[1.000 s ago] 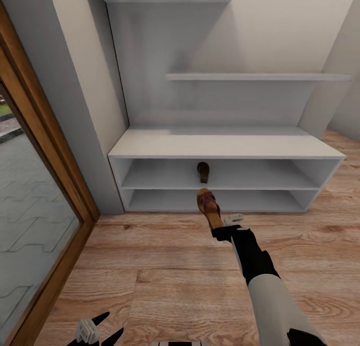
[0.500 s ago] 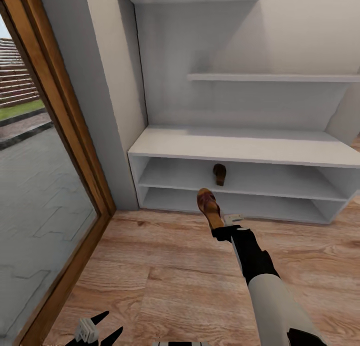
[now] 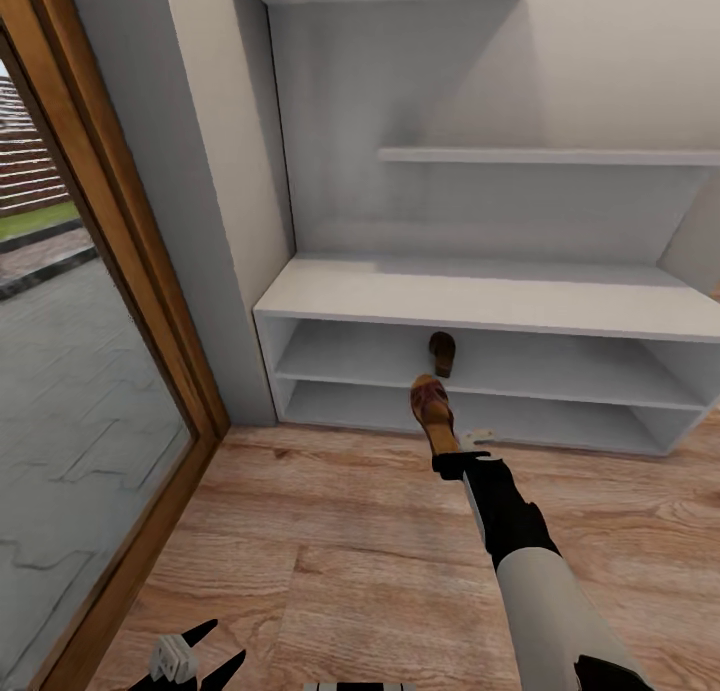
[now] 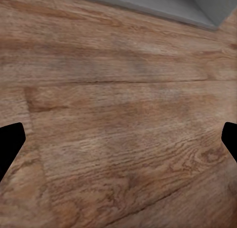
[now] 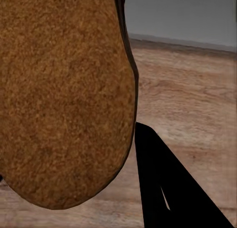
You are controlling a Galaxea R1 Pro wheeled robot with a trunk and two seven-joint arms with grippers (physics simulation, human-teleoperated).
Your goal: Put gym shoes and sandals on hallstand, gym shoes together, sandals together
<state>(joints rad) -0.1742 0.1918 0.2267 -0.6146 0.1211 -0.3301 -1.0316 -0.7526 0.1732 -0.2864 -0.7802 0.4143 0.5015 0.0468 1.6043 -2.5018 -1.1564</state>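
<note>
Before rack [image 3: 480, 311], I am carrying sandal [image 3: 434, 413] clamped in right gripper [image 3: 452, 453]; left gripper [image 3: 195, 651] spread. Risk: toe catching shelf edge, dropping short of other sandal [image 3: 442, 352].

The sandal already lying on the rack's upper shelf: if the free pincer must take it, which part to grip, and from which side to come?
Probably the near end of the sandal, reached from the rack's open front. It lies flat, lengthwise into the shelf, and the board close above blocks a top approach. Close the left pincer across its narrow width.
</note>
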